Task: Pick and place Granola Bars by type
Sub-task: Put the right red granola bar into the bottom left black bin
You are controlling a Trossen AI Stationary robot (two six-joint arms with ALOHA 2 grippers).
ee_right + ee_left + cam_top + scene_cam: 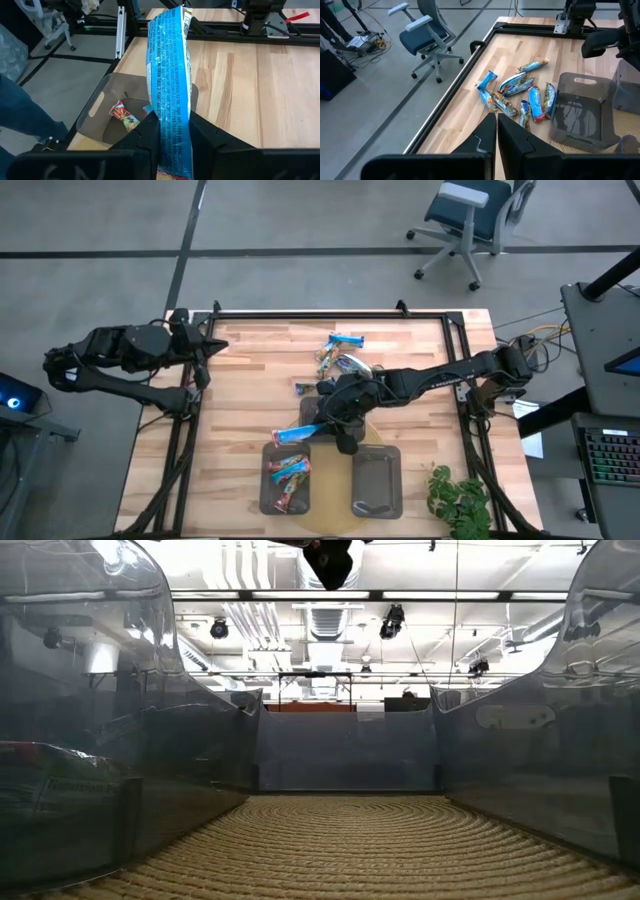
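While the left gripper [496, 131] rests pressed together, empty, just inside the wooden worktop's [250, 380] left edge, the right gripper [172, 134] pinches a bright blue shiny-wrapped granola bar [169, 80] above the left dark grey plastic tray [286, 480] near the front edge. Several wrapped bars [291, 469] lie in that tray; other bars [343, 353] lie clustered toward the back edge.

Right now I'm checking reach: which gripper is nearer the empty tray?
Right. The right gripper, holding a blue bar, hovers beside the empty tray; the left gripper waits at the table's far-left edge.
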